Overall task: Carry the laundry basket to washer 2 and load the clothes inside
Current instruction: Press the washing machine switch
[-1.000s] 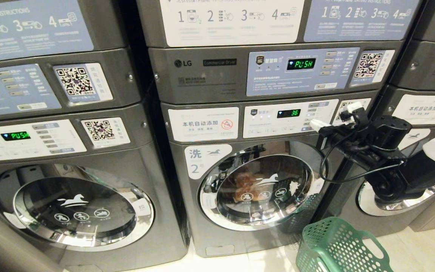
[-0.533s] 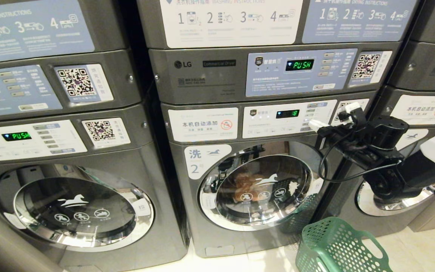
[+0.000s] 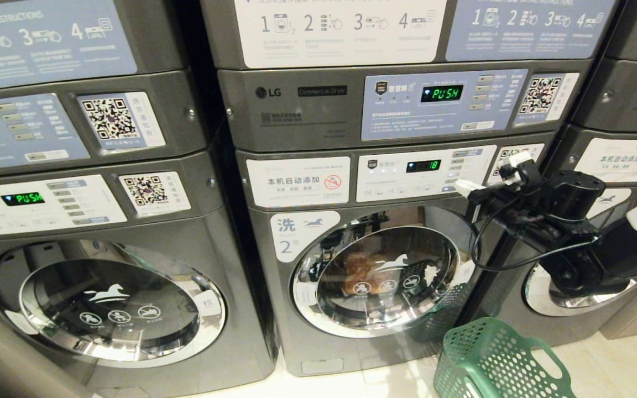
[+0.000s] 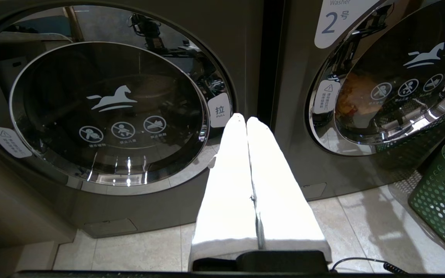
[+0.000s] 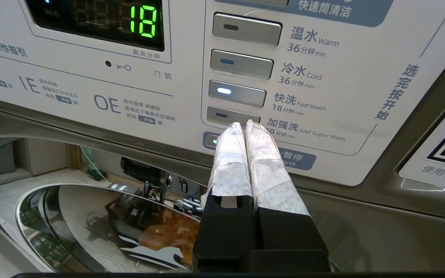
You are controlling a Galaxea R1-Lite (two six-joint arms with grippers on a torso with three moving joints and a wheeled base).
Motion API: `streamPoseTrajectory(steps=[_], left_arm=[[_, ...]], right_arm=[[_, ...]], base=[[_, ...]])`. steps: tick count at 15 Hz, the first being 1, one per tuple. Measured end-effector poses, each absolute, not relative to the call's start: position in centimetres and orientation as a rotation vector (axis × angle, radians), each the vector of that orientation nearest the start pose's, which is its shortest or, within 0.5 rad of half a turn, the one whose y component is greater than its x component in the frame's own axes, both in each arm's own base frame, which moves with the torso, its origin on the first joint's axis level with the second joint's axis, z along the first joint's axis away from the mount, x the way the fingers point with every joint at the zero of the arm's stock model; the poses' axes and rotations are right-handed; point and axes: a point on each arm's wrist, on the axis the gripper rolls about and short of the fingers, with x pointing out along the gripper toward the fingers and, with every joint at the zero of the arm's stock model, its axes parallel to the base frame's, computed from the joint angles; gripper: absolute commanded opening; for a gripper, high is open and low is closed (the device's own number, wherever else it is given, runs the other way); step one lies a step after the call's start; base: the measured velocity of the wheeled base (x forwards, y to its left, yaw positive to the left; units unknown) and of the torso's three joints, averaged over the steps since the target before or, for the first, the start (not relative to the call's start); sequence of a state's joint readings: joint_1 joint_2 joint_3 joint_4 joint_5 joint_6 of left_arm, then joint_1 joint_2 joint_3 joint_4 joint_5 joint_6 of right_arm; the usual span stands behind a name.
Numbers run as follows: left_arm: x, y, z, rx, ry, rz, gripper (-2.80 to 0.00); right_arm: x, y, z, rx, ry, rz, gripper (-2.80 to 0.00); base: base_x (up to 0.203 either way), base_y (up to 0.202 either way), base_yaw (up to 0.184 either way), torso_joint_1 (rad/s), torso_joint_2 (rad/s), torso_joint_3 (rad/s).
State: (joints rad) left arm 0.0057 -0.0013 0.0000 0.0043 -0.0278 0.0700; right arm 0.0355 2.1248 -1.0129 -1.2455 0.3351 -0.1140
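Note:
Washer 2 stands in the middle with its round glass door closed, and its panel display reads 18. Behind the glass the clothes show as an orange-brown bundle. On the floor by the washer's front right corner sits the green laundry basket, partly cut off by the picture's edge. My right gripper is shut and its tips are at the lower buttons of washer 2's panel, just under the lit Fast Wash button. My left gripper is shut and empty, held low and pointing at the gap between the two washers.
A like grey washer with a closed door stands to the left. A third machine stands to the right, behind my right arm. Dryers are stacked above. Pale tile floor runs in front.
The display on washer 2 has gone from 36 to 18. My right gripper stays at the panel's buttons. The left arm has not moved.

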Motion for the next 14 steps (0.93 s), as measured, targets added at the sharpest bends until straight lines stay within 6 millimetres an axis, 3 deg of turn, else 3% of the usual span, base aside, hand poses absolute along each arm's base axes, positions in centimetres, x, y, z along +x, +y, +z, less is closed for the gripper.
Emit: streamPoseTrajectory(steps=[14], left_arm=[[-2.29, -0.08, 7.50, 0.070, 0.002, -0.022, -2.80]], right_arm=[[40.34, 2.04, 14.74, -0.138, -0.164, 0.354, -2.80]], base=[[0.000, 0.000, 0.000, 0.000, 0.00, 0.000]])
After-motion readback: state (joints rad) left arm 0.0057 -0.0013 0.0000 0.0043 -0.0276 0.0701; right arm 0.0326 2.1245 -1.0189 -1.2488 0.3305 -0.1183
